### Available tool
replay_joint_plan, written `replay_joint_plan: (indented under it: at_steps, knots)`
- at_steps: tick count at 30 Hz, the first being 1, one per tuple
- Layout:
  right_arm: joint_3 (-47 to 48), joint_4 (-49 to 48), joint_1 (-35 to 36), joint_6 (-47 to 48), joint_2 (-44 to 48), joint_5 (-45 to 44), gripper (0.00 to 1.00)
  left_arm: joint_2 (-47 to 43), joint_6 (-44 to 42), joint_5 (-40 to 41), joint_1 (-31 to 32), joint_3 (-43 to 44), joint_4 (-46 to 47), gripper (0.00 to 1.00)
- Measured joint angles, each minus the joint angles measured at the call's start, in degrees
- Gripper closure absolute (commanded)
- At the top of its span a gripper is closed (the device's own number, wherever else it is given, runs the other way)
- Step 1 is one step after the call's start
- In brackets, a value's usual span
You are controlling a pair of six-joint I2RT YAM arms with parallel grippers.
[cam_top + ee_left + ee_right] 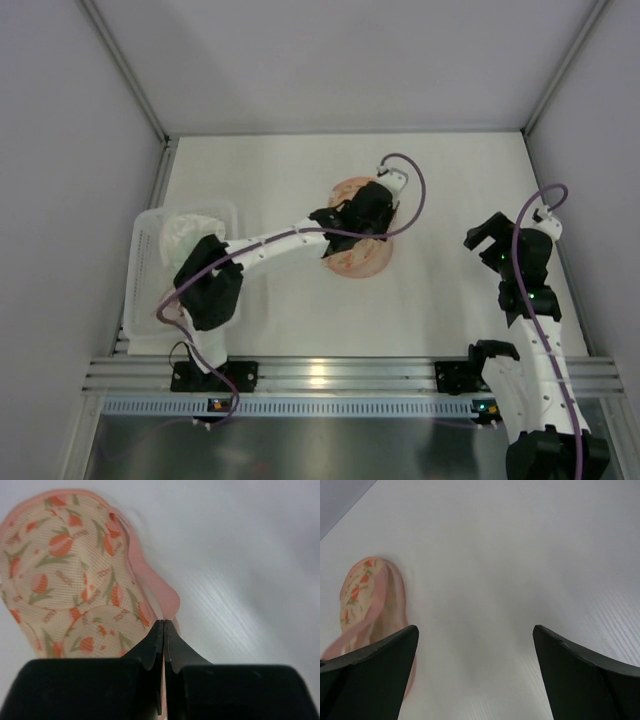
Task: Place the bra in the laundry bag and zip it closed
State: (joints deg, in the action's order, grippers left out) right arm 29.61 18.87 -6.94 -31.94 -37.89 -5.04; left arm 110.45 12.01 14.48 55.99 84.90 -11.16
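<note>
Top external view: the left arm reaches from its base at the near left corner across the table point(450, 180) to the laundry bag point(356, 262), which lies near the table centre with its floral outer face up. The left gripper point(365, 215) sits directly over the bag and covers much of it. Left wrist view: the two black fingers point(150, 650) are pressed together along their full length with no gap between the tips. The tips meet right at the pink zip edge point(155, 587) on the bag's side, at the narrow waist between its two lobes. Whether a zip pull or a fold of that edge is pinched between them cannot be told. The printed shell is lifted open at its edge, but nothing inside is visible. The right gripper point(490, 235) is raised over the right side of the table, well apart from the bag. Right wrist view: its jaws stand wide apart with only bare table between them and nothing held, and the bag shows at the left edge, beyond the left finger. A white plastic basket point(145, 250) holding whitish cloth point(190, 232) stands at the table's left edge, beside the left arm.
</note>
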Motion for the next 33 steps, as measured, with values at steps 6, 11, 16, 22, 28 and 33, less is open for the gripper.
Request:
replay_joint_plan:
  at_steps: [6, 11, 16, 22, 28, 33]
  knots:
    - [-0.72, -3.78, 0.0, 2.1, 2.05, 9.03, 0.01, -19.65, 9.62, -8.63, -13.75, -11.32, 8.85, 1.0]
    - [-0.74, -7.32, 0.07, 2.95, 0.24, 15.37, 0.01, -35.01, 20.96, -6.8, -27.26, -29.31, 17.75, 1.0]
    - [-0.7, -9.01, 2.14, 3.78, -5.27, 18.23, 0.01, -41.57, 30.8, -1.79, -30.62, -43.91, 19.19, 1.0]
    - [-0.2, -9.03, 8.76, 4.5, -9.11, 17.0, 0.01, -42.99, 38.12, 1.88, -30.84, -53.66, 18.08, 1.0]
    - [3.8, -9.4, 15.82, 5.35, -14.29, 14.88, 0.01, -43.06, 37.2, 2.08, -30.84, -52.37, 14.8, 0.32]
    - [8.35, -9.42, 18.67, 5.92, -19.19, 13.64, 0.01, -42.38, 31.47, 2.01, -30.82, -41.81, 6.54, 0.25]
